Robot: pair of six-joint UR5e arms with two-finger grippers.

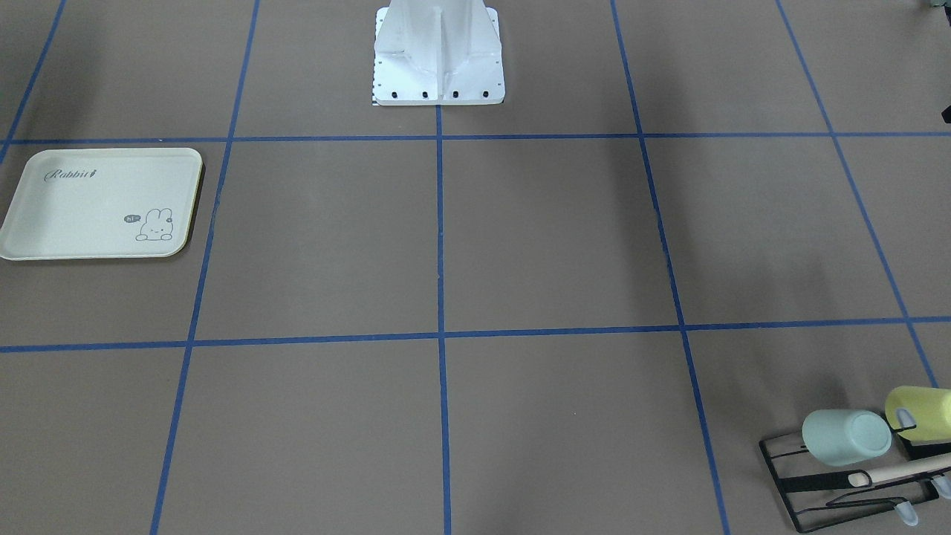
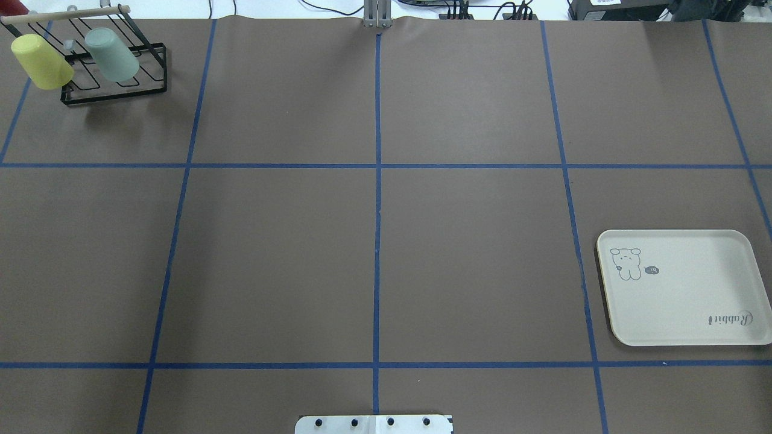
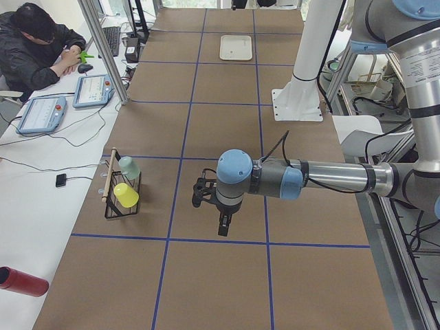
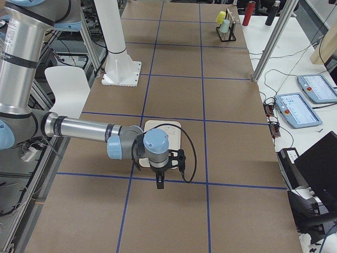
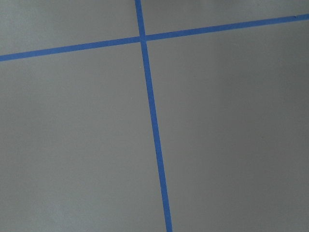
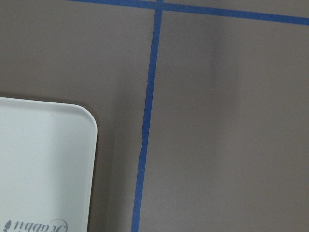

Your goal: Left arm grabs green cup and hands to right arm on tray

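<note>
The pale mint-green cup hangs tilted on a black wire rack at the table's far left corner, and also shows in the front view. The cream "Rabbit" tray lies bare on the right side, near the robot; its corner shows in the right wrist view. My left gripper hangs above the brown table, well short of the rack. My right gripper hangs beyond the tray's outer edge. Both show only in the side views, so I cannot tell whether they are open or shut.
A yellow-green cup hangs on the same rack beside the green one, under a wooden rod. The robot's white base stands mid-table at the near edge. A seated operator and tablets lie beyond the far edge.
</note>
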